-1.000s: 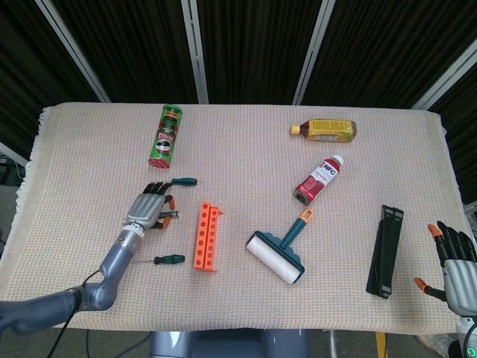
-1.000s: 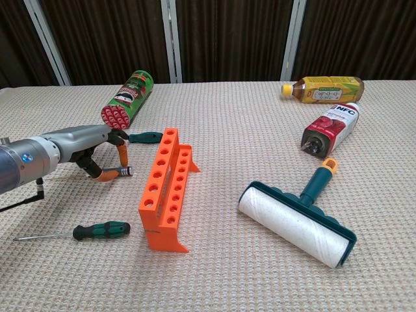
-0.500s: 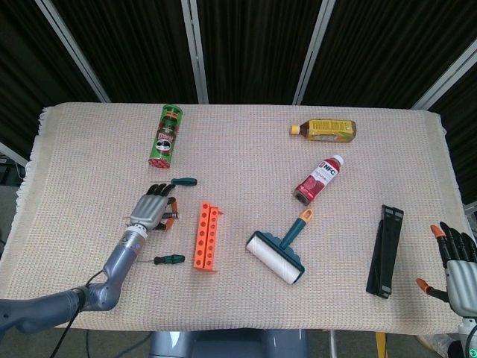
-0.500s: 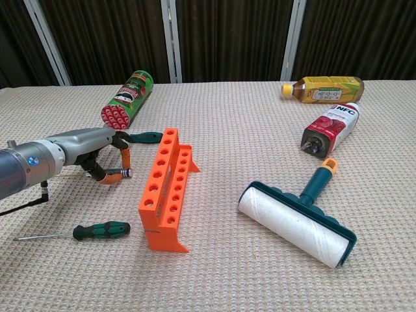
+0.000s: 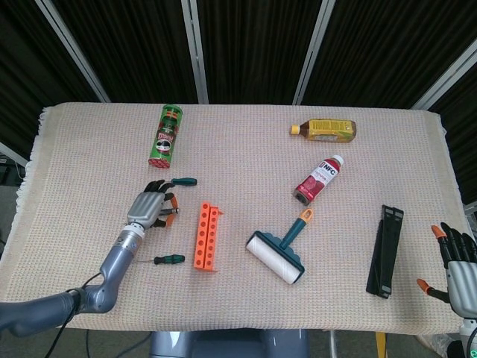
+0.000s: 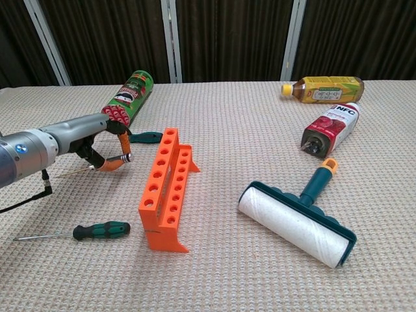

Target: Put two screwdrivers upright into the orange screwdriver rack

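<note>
We see our left hand (image 6: 97, 140) raised just off the woven beige tablecloth (image 5: 246, 160), pinching a small dark grey-handled screwdriver (image 6: 110, 162) whose thin shaft slants down to the left. It sits left of the orange plastic screwdriver rack (image 6: 166, 188), apart from it. One green-and-black-handled screwdriver (image 6: 101, 231) lies flat in front of the rack's left side; another (image 5: 182, 181) lies behind our hand near the green crisps can (image 5: 167, 135). Our right hand (image 5: 456, 265) hangs at the table's right edge, fingers spread, holding nothing.
</note>
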Motion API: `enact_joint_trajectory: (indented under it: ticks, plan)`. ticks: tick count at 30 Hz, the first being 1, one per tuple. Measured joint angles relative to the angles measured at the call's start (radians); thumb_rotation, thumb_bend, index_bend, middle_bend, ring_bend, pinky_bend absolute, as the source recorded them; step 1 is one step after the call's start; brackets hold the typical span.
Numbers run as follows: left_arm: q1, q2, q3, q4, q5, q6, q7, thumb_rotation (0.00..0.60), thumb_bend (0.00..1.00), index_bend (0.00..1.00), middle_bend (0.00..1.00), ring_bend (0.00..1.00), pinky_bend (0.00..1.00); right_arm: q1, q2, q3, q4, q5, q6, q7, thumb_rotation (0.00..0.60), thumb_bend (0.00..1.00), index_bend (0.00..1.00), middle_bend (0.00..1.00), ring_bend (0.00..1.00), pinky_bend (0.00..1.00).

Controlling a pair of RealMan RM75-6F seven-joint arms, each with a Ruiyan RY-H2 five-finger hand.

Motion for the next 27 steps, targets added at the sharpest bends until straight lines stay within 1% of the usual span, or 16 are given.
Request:
enact_joint_trajectory:
  ticks: [2,5,8,11,15,17,18,21,24,27]
  plan:
    - [0.009,0.021,-0.012,-0.030,0.015,0.011,-0.037,0.600,0.46,0.57,0.13,0.00,0.00,0.000,0.000,-0.001,0.000,-0.001,0.001,0.001,0.600,0.00,0.00,0.00,0.00,0.00]
    - [0.029,0.062,-0.039,-0.090,0.047,0.026,-0.127,0.600,0.47,0.57,0.15,0.00,0.00,0.000,-0.002,-0.001,0.002,-0.003,-0.001,0.005,0.600,0.00,0.00,0.00,0.00,0.00]
    - [0.051,0.101,-0.066,-0.144,0.085,0.031,-0.254,0.600,0.49,0.58,0.16,0.00,0.00,0.003,-0.004,-0.001,0.006,-0.006,-0.004,0.011,0.600,0.00,0.00,0.00,0.00,0.00]
    - [0.072,0.134,-0.094,-0.191,0.123,0.028,-0.415,0.600,0.50,0.58,0.16,0.00,0.00,0.004,-0.003,0.000,0.009,-0.008,-0.004,0.015,0.600,0.00,0.00,0.00,0.00,0.00]
    - [0.095,0.170,-0.129,-0.240,0.191,0.013,-0.663,0.600,0.50,0.58,0.16,0.00,0.00,0.004,-0.003,0.001,0.012,-0.009,-0.003,0.022,0.600,0.00,0.00,0.00,0.00,0.00]
    - [0.103,0.181,-0.141,-0.251,0.232,0.009,-0.767,0.600,0.50,0.58,0.17,0.00,0.00,0.004,-0.003,0.001,0.014,-0.008,-0.003,0.026,0.600,0.00,0.00,0.00,0.00,0.00]
    - [0.107,0.186,-0.147,-0.255,0.265,0.008,-0.832,0.600,0.50,0.58,0.17,0.00,0.00,0.004,-0.003,0.000,0.016,-0.008,-0.003,0.028,0.600,0.00,0.00,0.00,0.00,0.00]
    - [0.114,0.194,-0.156,-0.254,0.357,0.016,-0.969,0.600,0.50,0.59,0.17,0.00,0.00,0.001,-0.003,0.000,0.019,-0.006,-0.002,0.031,0.600,0.00,0.00,0.00,0.00,0.00]
    - [0.117,0.195,-0.163,-0.250,0.421,0.036,-1.070,0.600,0.50,0.59,0.17,0.00,0.01,-0.001,-0.003,0.001,0.022,-0.004,0.000,0.036,0.600,0.00,0.00,0.00,0.00,0.00]
    - [0.112,0.190,-0.166,-0.245,0.454,0.054,-1.150,0.600,0.50,0.59,0.17,0.00,0.01,0.002,-0.004,0.002,0.024,-0.004,-0.004,0.038,0.600,0.00,0.00,0.00,0.00,0.00]
